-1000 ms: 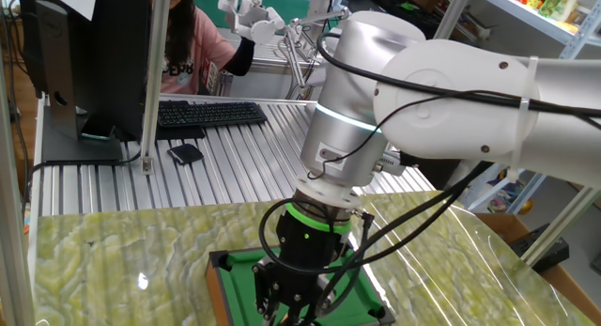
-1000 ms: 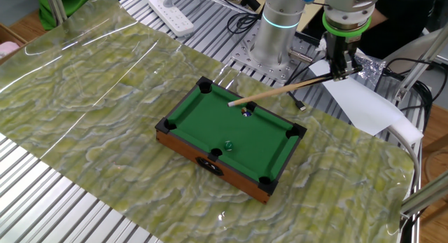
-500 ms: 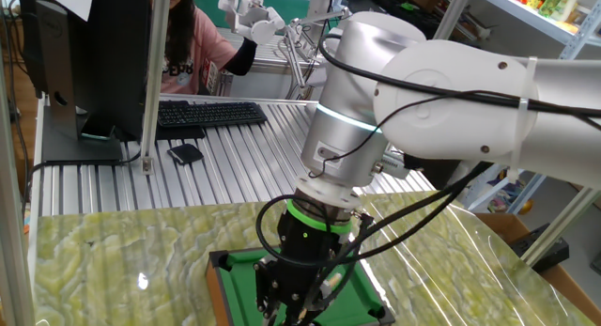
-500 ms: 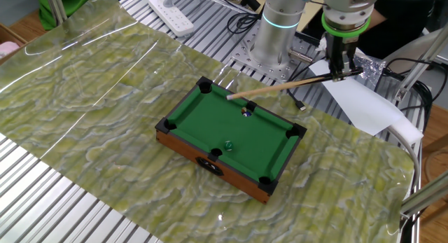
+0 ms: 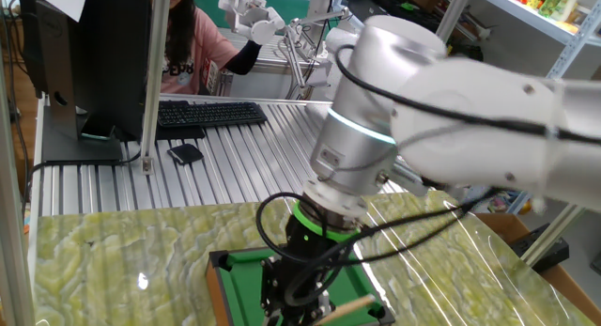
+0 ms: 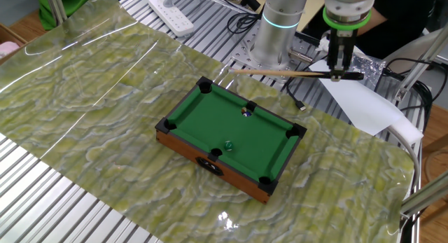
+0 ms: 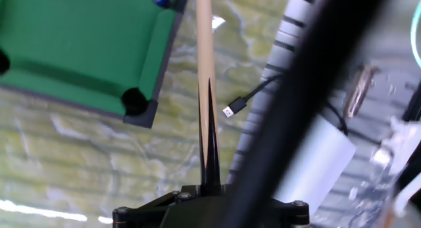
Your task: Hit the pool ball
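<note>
Gripper (image 6: pixel 337 75) clamps the slender wooden cue stick (image 6: pixel 280 73), now swung off the green felt pool table (image 6: pixel 210 113); tiny dark pool ball (image 6: pixel 246 113) rests beside the far-side middle pocket.

Arm blurred, bent down over mini pool table (image 5: pixel 246 270) at near edge of surface (image 5: pixel 103 260). Claw (image 5: pixel 299 307) grips pale cue stick (image 5: pixel 349 308). Keyboard (image 5: pixel 208 113) at far edge.

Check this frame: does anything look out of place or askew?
Yes. The long thin wooden cue stick, clamped in the gripper, lies beyond the mini green pool table, not aimed at the small dark pool ball.
</note>
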### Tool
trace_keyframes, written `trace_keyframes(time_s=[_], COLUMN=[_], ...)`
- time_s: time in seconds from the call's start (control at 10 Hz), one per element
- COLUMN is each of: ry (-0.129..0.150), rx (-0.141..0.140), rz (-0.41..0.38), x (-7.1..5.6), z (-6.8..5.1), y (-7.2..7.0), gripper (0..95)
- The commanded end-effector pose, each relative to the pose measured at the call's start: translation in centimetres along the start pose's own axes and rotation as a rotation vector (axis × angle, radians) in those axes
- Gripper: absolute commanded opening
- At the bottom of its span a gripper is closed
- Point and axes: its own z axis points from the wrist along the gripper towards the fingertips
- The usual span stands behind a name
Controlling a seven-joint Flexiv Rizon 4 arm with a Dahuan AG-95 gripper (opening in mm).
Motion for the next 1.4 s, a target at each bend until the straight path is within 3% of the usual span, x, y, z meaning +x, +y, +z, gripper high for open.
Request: trace_keyframes(time_s=[0.1, 0.5, 1.0, 1.4], ry=[-0.004, -0.007, -0.01, -0.016], rx=[-0.033, -0.035, -0.065, -0.074], rz=[0.108, 0.09, 0.054, 0.028], x=[0.04, 0.04, 0.04, 0.04], z=[0.04, 0.04, 0.04, 0.04], y=[0.18, 0.18, 0.18, 0.18], gripper=[0.0, 0.0, 0.0, 0.0])
